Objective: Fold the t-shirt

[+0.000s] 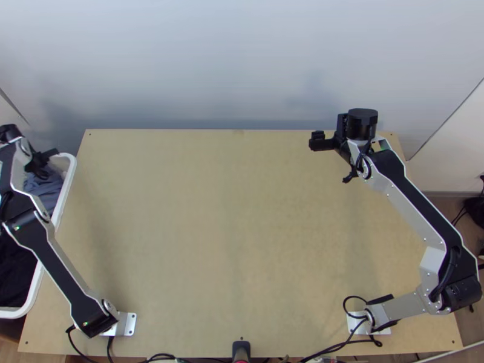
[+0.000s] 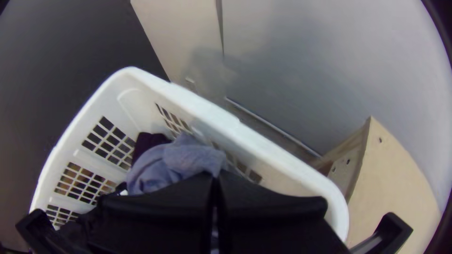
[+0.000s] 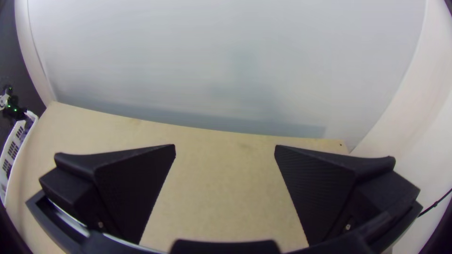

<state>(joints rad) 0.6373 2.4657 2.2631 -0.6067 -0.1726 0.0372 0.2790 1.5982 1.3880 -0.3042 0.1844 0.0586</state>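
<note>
The light wooden desk [image 1: 230,242] is reached over at its far right part by the right arm [image 1: 417,206], while the left arm [image 1: 60,260] is extended over the white laundry basket [image 2: 212,113] beside the desk's left edge. The right hand [image 3: 225,146] is held well apart from the basket, its fingers spread wide with nothing between them. The left hand [image 2: 215,176] is lowered at the basket, its fingers brought together. Dark fabric [image 1: 15,272] is heaped in the basket, on the side of the left hand nearer the left arm's base. The blue-grey cloth [image 2: 181,157], probably the t-shirt to be folded, is bunched inside the basket right at the left hand's fingertips; whether any of it is pinched cannot be told.

If nothing is caught, the left hand may be raised without the garment. If only a shallow ruck is caught, the cloth may be dropped as its weight is taken up. Dark fabric may be dragged out as well, since the pieces are packed close together, and the cloth may be snagged on the basket's rim if it is not lifted high enough.

Which way the garment points cannot be judged: no collar, sleeve or hem can be made out. No long axis can be fixed either, as it is crumpled and partly hidden by the left hand.
</note>
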